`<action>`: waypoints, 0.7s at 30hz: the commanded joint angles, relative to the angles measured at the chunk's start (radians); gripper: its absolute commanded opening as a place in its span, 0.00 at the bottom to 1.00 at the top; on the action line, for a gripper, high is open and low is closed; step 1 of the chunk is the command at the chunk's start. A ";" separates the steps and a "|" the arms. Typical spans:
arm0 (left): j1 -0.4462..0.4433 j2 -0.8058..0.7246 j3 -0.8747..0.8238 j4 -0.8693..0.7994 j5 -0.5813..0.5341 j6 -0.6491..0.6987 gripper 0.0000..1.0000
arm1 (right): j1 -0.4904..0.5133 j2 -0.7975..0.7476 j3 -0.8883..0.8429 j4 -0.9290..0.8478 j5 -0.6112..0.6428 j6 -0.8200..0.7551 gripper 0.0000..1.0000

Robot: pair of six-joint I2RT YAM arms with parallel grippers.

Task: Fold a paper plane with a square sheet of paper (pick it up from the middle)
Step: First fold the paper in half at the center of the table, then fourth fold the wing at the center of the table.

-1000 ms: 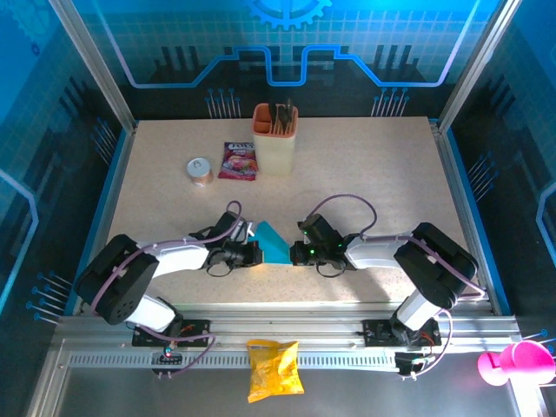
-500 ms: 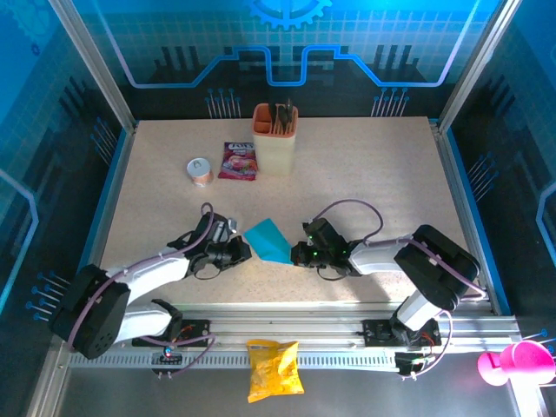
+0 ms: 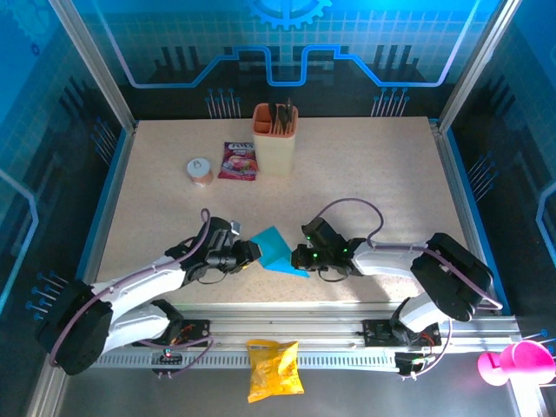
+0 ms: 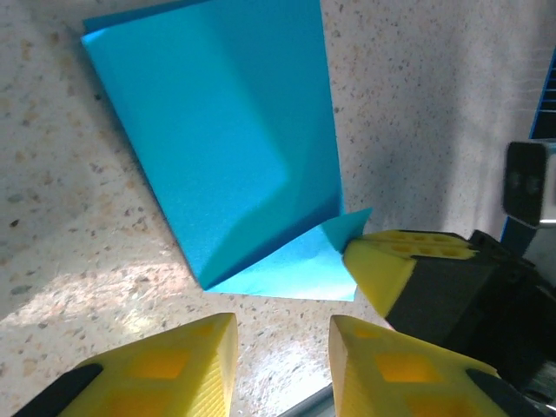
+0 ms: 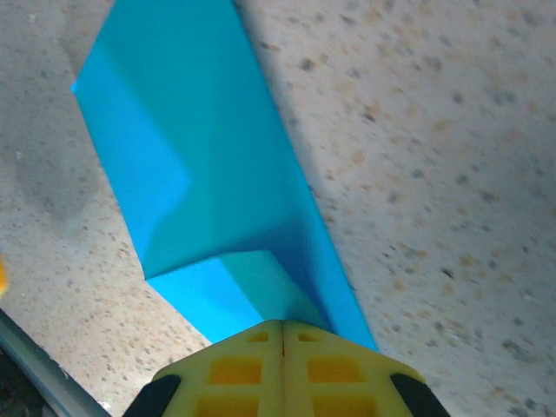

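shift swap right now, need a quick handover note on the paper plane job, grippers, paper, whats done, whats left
The left gripper is open and empty, its fingers just short of the paper's near edge.
The right gripper is shut on the square sheet of paper, clamping one end of it.
The sheet lies on the table between the two grippers, near the front middle.
Done: first folds are in; it is a layered wedge with a flap.
To do: the remaining folds. It is not a finished paper plane yet.

Bright overhead light, blue glow off the enclosure walls [image 3: 52, 130], soft shadows on the table [image 3: 365, 174] — wrist views crisp, near fingertips [image 4: 174, 369] slightly blurred.
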 commanded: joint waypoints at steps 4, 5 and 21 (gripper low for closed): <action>-0.035 -0.012 -0.027 -0.025 -0.059 -0.086 0.42 | -0.008 0.063 0.054 -0.019 -0.020 -0.083 0.00; -0.040 -0.008 -0.026 -0.026 -0.064 -0.088 0.42 | -0.011 0.075 0.056 -0.013 -0.022 -0.083 0.00; -0.098 0.118 0.015 0.037 -0.083 -0.111 0.44 | -0.081 0.157 -0.024 0.121 -0.088 -0.051 0.00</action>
